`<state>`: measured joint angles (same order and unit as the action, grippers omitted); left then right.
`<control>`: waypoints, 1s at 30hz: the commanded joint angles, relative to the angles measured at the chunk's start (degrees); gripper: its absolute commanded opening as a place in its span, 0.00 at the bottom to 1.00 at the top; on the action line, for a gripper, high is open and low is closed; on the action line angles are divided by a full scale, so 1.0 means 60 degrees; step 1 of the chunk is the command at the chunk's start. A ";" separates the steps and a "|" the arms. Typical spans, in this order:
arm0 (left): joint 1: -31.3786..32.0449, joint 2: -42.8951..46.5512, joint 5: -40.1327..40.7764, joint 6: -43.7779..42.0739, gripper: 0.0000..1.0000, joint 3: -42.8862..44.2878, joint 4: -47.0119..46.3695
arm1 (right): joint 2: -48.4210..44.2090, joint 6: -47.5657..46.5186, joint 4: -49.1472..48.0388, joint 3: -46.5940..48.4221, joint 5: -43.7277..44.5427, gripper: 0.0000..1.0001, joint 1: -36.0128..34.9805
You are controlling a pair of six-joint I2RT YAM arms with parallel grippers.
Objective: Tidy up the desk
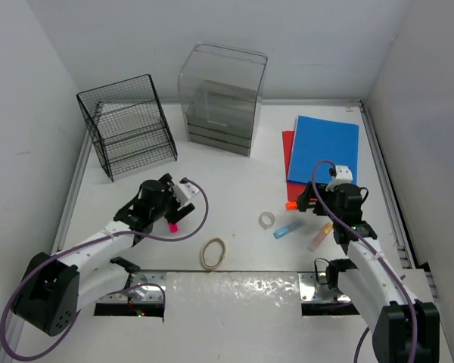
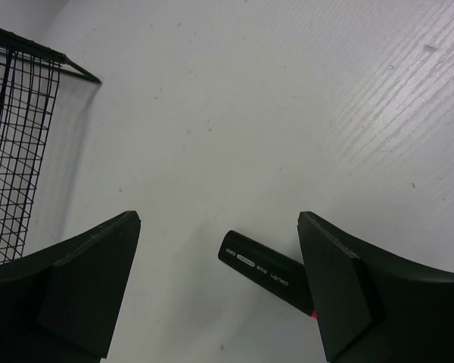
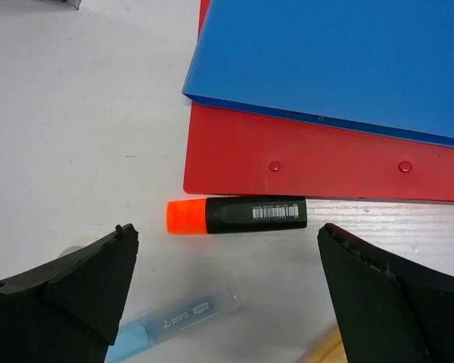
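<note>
Desk (image 1: 234,189) is cluttered; right gripper (image 3: 227,234), jaws spread, should centre over the orange marker (image 3: 238,215) before closing; left gripper (image 2: 219,219), spread too, apparently straddles a black pen (image 2: 261,272)

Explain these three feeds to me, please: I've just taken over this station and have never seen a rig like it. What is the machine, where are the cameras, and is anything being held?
Two robot arms are bolted at the near edge of a white desk. The wide picture comes from a fixed camera above and behind them, with the left arm on the left and the right arm on the right. The other two pictures come from a camera on each wrist, looking out between that arm's black jaws.

At the back stand a black wire rack and a clear drawer box. A blue folder lies on a red folder. Nearer lie loose pens, a tape ring and a rubber band.

Both pairs of jaws stand open, so nothing is gripped. A pink-tipped black marker lies between the left pair, and an orange-capped highlighter lies before the right pair.
</note>
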<state>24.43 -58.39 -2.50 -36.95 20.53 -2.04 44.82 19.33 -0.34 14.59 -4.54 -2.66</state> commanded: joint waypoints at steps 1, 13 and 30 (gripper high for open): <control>0.0046 0.0005 0.0051 0.0197 0.84 0.0049 -0.0524 | -0.0101 0.0088 -0.0222 0.0044 0.0053 0.99 0.0003; 0.0031 0.0398 0.2086 -0.0443 0.84 0.0956 -0.0350 | -0.0629 0.0950 -0.1553 -0.0117 -0.0167 0.99 0.0003; -0.1257 -0.0653 0.1986 0.1395 0.84 0.4778 0.2199 | 0.4535 -0.7099 -0.3466 0.5214 0.2968 0.62 -0.5928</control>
<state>18.44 -62.11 12.25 -35.94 43.86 9.52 65.87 -5.91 -16.21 44.60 4.36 -35.44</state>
